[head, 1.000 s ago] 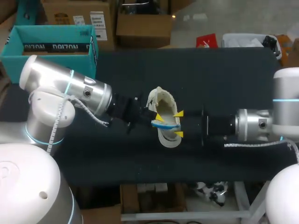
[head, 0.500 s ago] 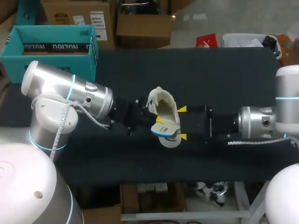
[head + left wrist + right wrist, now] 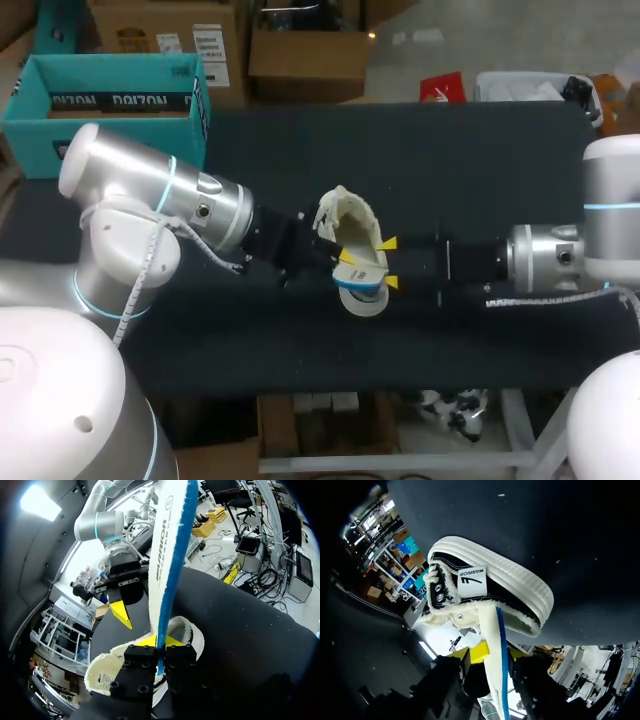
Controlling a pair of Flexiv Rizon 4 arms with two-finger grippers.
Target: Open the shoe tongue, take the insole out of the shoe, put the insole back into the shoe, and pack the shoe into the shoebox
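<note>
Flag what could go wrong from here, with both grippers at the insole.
The left gripper grips the insole only near one end, so the long free part could twist or slip out. The right gripper is open around the same insole, close to the left one; the two could collide. Neither holds the shoe, so it may drag or tip.

A robotics lab or workshop, by the look of it — two silver-cased arms, the left arm (image 3: 150,205) and the right arm (image 3: 560,260), each with a glowing blue ring at a joint, reach in over a black-covered tabletop (image 3: 450,160). A coiled cable (image 3: 135,270) hangs along the left arm, and a teal shoebox (image 3: 100,95) stands at the tabletop's far left corner.
</note>
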